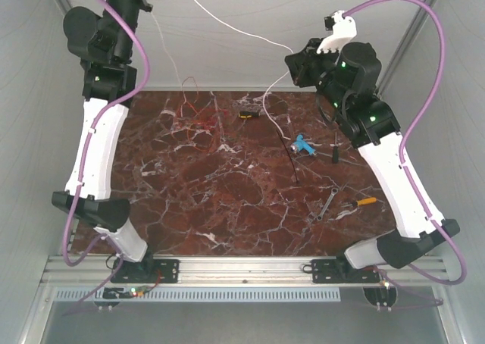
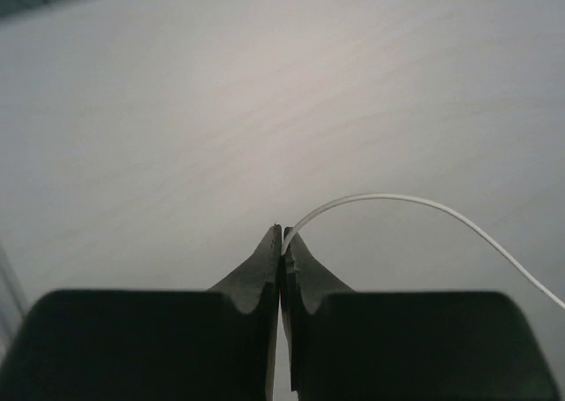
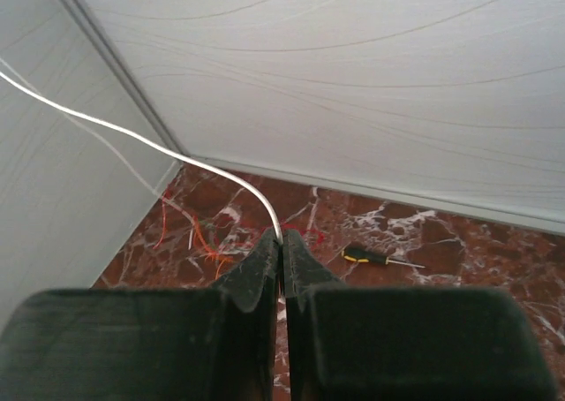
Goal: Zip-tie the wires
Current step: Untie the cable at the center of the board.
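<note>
Wire (image 2: pixel 380 196) — left gripper (image 2: pixel 281 242) to right gripper (image 3: pixel 281 242)

Right pincer (image 3: pixel 282 242) clamped on white wire (image 3: pixel 132 136) arcing up-left. Beyond, on desk (image 3: pixel 459 251): red and orange wires (image 3: pixel 207 242), black-and-yellow screwdriver (image 3: pixel 371 257) to their right.

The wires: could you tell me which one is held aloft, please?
The white wire, pinched by the left gripper and right gripper; the red and orange wires lie on the table.

White-and-black arms (image 1: pixel 98 143), thick purple cables (image 1: pixel 125 33), small green lights (image 1: pixel 373 117), black wedge-tipped claw fingers (image 2: pixel 256 282)
</note>
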Controlling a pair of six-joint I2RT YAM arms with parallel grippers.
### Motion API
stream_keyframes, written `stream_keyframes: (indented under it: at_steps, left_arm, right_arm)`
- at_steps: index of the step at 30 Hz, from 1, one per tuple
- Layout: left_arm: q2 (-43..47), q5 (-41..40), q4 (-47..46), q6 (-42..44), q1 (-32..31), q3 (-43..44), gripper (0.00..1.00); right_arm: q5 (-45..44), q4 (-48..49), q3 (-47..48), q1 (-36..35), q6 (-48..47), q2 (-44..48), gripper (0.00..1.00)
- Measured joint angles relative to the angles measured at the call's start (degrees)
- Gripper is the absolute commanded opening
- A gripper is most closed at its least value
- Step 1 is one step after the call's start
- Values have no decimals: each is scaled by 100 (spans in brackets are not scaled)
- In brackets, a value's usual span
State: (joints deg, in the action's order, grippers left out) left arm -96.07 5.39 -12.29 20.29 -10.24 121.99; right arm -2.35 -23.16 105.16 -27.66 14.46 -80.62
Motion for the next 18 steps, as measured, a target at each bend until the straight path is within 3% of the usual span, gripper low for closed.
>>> stream_keyframes:
  at_steps: [3,5,8,11,13,16,18]
  left_arm:
    - [-57,-289,-337,284,-155,352,23]
    - [-31,-411,-503,356,-138,448,29]
    - [85,-616,-662,345,-20,332,33]
    - [216,-776,-748,103,289,-96,45]
    - [289,-835,-756,-131,549,-514,53]
    - [341,-861,-785,-448,828,-1246,54]
    - [334,-855,-750,-608,925,-1639,43]
  right_arm:
    - [83,-85,59,50,50,-13,0]
    - [192,-219,223,350,177,-55,0]
    - [568,-269,391,1440,595,-46,0]
    - [874,-299,404,2511,1012,35,0]
    - [1064,-367,404,2852,1182,129,0]
    - [1351,-413,372,3082,1333,354,0]
    - [1537,-424,367,3270,1408,494,0]
